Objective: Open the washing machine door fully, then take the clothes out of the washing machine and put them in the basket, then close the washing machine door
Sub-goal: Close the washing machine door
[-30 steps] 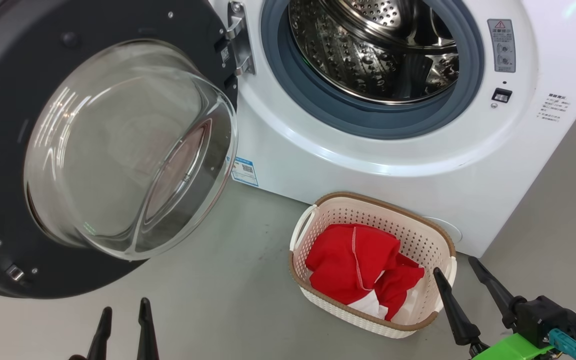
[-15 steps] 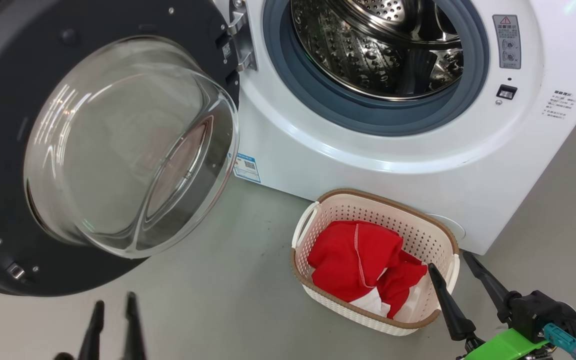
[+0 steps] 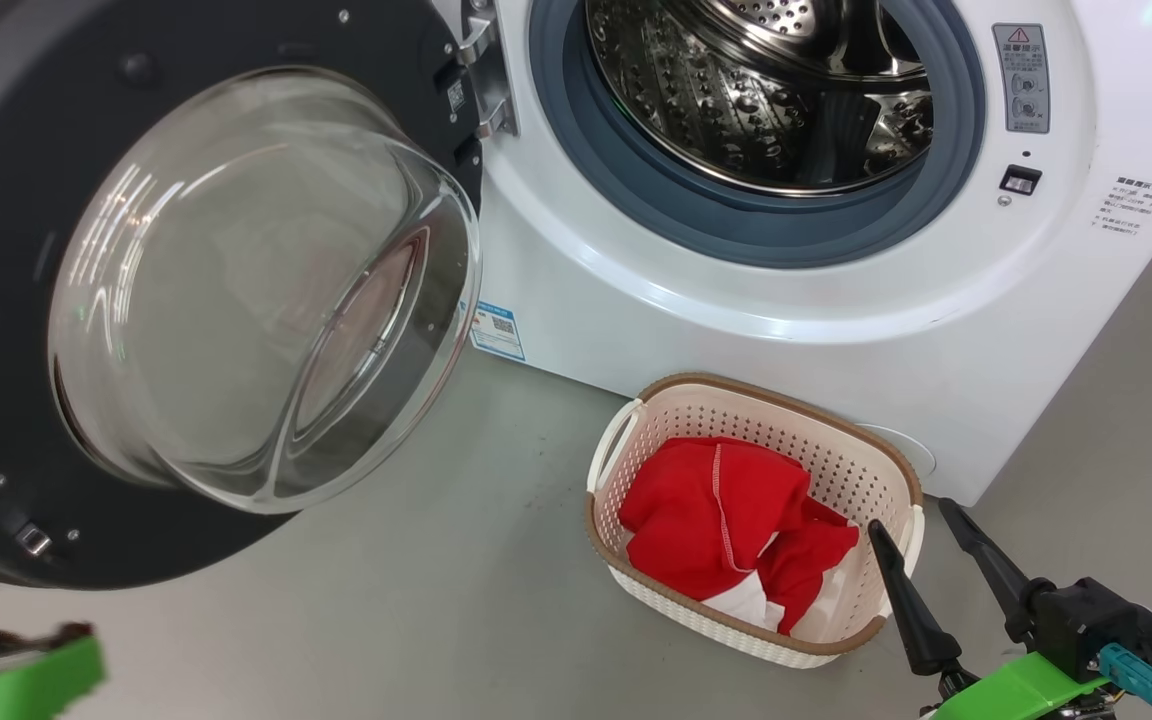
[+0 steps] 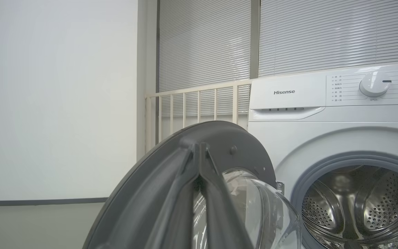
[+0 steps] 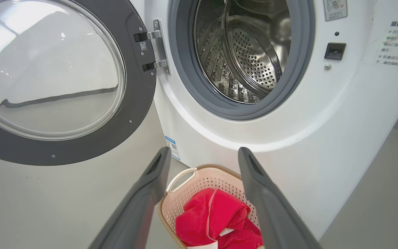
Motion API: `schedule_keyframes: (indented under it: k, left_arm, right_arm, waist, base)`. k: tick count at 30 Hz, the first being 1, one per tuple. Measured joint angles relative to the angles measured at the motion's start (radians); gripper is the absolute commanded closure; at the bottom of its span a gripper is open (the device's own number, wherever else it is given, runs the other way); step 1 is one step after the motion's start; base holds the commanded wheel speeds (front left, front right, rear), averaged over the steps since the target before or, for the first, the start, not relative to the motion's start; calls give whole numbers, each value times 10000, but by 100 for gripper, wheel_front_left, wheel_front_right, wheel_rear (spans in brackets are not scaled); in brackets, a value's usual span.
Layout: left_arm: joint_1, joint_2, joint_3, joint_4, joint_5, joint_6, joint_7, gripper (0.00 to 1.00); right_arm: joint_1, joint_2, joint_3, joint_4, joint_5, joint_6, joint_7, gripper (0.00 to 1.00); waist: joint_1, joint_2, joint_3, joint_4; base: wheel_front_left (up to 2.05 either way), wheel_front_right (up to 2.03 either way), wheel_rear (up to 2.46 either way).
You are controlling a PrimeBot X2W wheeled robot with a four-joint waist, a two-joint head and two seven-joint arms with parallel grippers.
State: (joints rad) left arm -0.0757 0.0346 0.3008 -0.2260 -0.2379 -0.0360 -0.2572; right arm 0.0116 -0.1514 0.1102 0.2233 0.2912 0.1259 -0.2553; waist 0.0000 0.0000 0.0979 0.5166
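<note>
The big round door with glossy black rim and bulging glass bowl (image 3: 236,290) stands wide open on the boxy white front-loading washing machine (image 3: 736,330). The soft red-and-white clothes (image 3: 726,510) lie in the small cream perforated plastic basket (image 3: 836,465) on the grey floor (image 3: 436,600) just before it. The right gripper (image 3: 911,515) hovers at the basket's end, fingers spread, holding nothing. The left gripper (image 4: 199,147) is pinched together, empty.

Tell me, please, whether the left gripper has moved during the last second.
Yes. Judged against the washing machine door, the left gripper has swung leftward, away from the basket, towards the door's outer edge.
</note>
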Motion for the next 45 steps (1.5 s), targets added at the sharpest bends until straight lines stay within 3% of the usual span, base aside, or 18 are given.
schedule_keyframes:
  k: [6, 12, 17, 20, 23, 28, 34, 40, 45]
  left_arm:
    - [-892, 23, 1262, 54, 644, -529, -8, 100]
    - [-1843, 263, 2431, 848, 291, -805, -10, 100]
    - [-2707, 642, 3210, 2136, -932, -890, -12, 100]
    - [-3256, 913, 3469, 3315, -2608, -890, -10, 100]
    - [-3684, 1553, 3459, 4596, -3992, -890, 222, 100]
    - [-4370, 2677, 3283, 6550, -5490, -890, 1682, 100]
    - [-5164, 3436, 2784, 8521, -6832, -890, 3868, 100]
    - [-5726, 3850, 2472, 9783, -8090, -890, 6031, 100]
    - [-5962, 4036, 2134, 10067, -9039, -890, 7891, 100]
  right_arm:
    - [0, 13, -31, -4, 0, 0, 0, 0]
    - [2, 15, -63, -35, 0, 0, 0, 0]
    - [5, 15, -111, -58, -2, 0, 0, 0]
    - [12, 29, -178, -94, -4, 0, 0, 0]
    - [40, 48, -245, -127, -6, 0, 0, 0]
    - [40, 71, -288, -140, -19, 0, 0, 0]
    - [37, 77, -307, -157, -19, 0, 0, 0]
    - [36, 69, -316, -180, -23, 0, 0, 0]
    - [35, 63, -332, -209, -25, 0, 0, 0]
  waist:
    - [0, 0, 28, 5]
    - [0, 0, 62, 8]
    - [0, 0, 96, 22]
    - [0, 0, 123, 42]
    - [0, 0, 172, 64]
    - [0, 0, 295, 95]
    - [0, 0, 468, 130]
    - [0, 0, 613, 153]
    - [1, 0, 675, 149]
  base:
    - [0, 0, 0]
    - [0, 0, 0]
    - [0, 0, 0]
    - [0, 0, 0]
    - [0, 0, 0]
    - [0, 0, 0]
    - [0, 0, 0]
    - [0, 0, 0]
    - [0, 0, 0]
